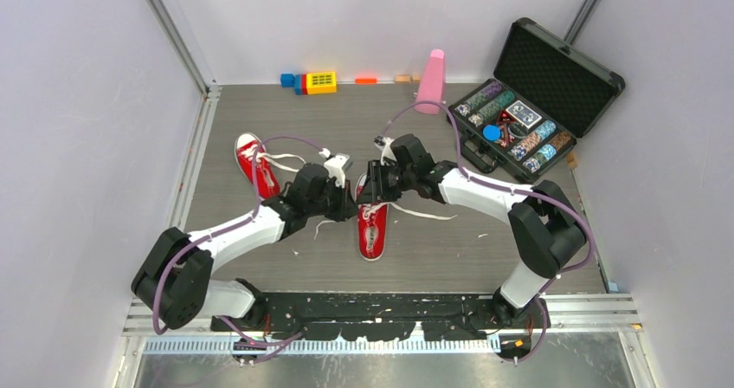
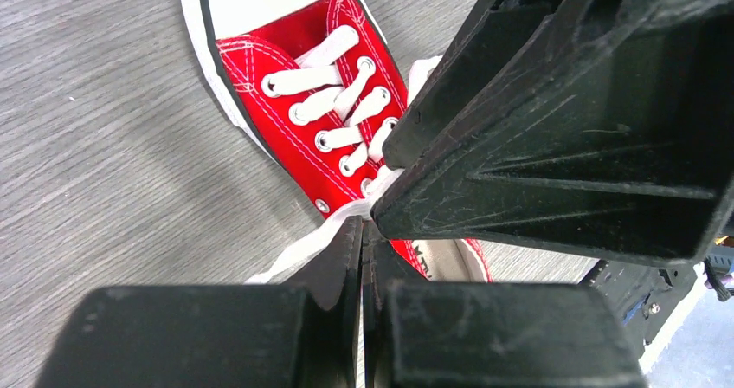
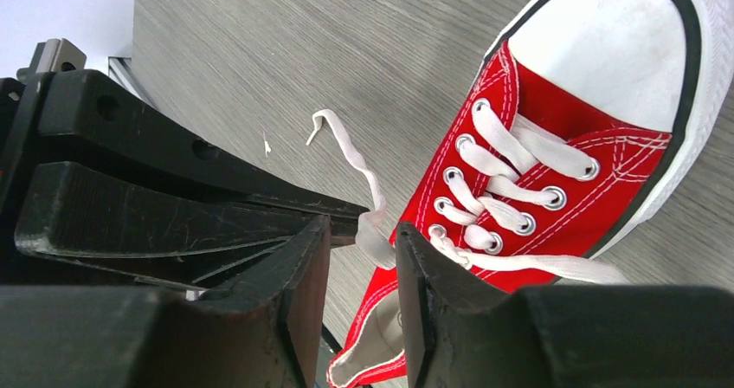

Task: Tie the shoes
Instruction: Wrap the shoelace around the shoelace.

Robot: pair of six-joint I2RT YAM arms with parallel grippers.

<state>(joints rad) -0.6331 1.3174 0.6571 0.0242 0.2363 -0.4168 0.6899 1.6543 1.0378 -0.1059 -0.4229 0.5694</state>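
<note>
Red shoe [image 1: 373, 229] just beneath left tool [image 2: 361, 232] and right tool [image 3: 363, 242]

Red shoes [image 1: 373, 228], white laces [image 2: 329, 102], white toe caps [image 3: 606, 42], grey wood-grain table [image 1: 485, 249], pink cone [image 1: 430, 80], black case [image 1: 554, 67]

L arm [image 1: 238, 236] & R arm [image 1: 480, 193]: white links, black joints, purple cables [image 1: 157, 301]; claw fingers [image 3: 290, 319] black, scuffed.

Grey table [image 1: 485, 249] — red shoe [image 1: 373, 232], second shoe [image 1: 251, 154], cone [image 1: 430, 80], case [image 1: 554, 72], blocks [image 1: 320, 81].
</note>
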